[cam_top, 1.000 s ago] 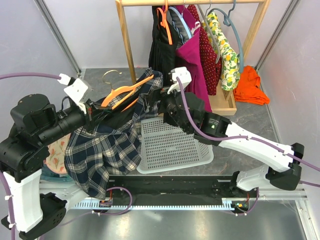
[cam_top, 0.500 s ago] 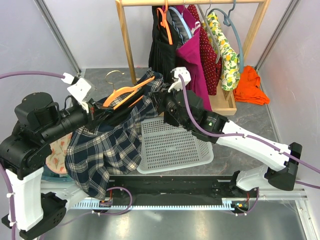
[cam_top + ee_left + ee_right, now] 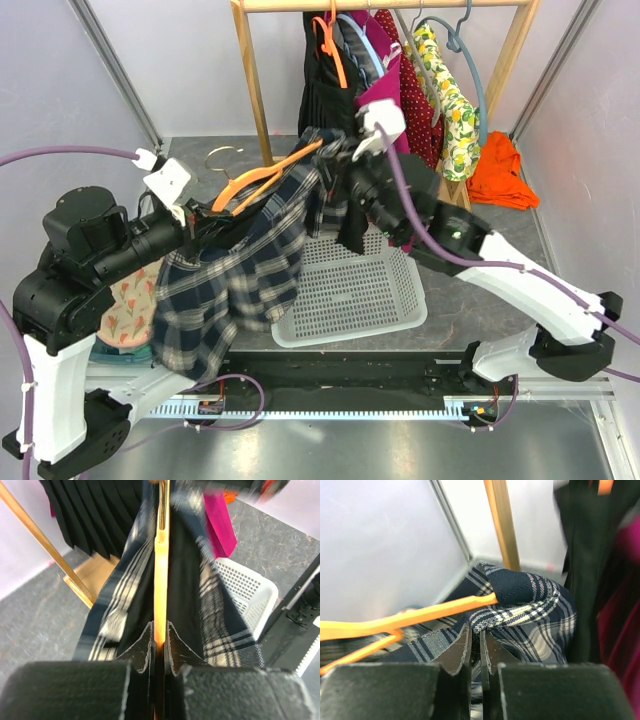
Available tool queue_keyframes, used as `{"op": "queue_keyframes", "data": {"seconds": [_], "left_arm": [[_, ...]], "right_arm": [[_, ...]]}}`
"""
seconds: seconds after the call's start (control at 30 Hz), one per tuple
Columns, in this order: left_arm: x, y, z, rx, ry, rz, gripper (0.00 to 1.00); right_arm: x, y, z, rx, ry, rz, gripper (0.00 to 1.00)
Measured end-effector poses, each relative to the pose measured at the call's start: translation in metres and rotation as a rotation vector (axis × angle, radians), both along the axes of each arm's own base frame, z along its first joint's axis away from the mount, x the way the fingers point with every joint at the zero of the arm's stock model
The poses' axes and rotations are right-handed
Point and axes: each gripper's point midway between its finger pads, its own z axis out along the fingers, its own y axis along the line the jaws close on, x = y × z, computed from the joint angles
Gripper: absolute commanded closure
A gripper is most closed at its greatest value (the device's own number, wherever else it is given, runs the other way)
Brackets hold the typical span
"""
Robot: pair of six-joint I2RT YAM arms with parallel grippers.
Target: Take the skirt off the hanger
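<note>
1. Left gripper [image 3: 159, 630]: I see its jaws pressed together on the bar of the orange plastic hanger [image 3: 161, 555], which runs away toward 12 o'clock in this wrist view
2. Right gripper [image 3: 476, 630]: its jaws are all but touching, and I read them as pinching a fold of the navy-and-white plaid fabric skirt [image 3: 530, 610] near the hanger's far end
3. Skirt: draped on the hanger and held in the air between both arms; from overhead I see most of it hanging toward 7 o'clock of the hanger, with the white perforated plastic basket [image 3: 350, 290] at 6 o'clock of the right gripper
</note>
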Motion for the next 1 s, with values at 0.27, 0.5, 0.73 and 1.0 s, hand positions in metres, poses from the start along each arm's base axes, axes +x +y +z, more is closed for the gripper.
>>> {"op": "queue_keyframes", "data": {"seconds": [0.27,0.5,0.73,1.0], "left_arm": [[0.014,-0.007,-0.003,0.029,-0.055,-0.02,0.98],[0.025,-0.006,-0.031,0.108,-0.026,-0.017,0.98],[0.027,-0.013,-0.034,0.126,0.01,-0.051,0.98],[0.043,-0.041,-0.012,0.126,0.015,-0.119,0.98]], "right_arm": [[-0.022,-0.026,0.079,0.015,-0.142,-0.007,1.0],[-0.024,-0.031,0.055,-0.092,-0.138,-0.031,0.99],[-0.025,-0.017,0.051,-0.13,-0.124,0.011,1.0],[-0.073,0.077,0.077,-0.181,-0.199,0.128,1.0]]}}
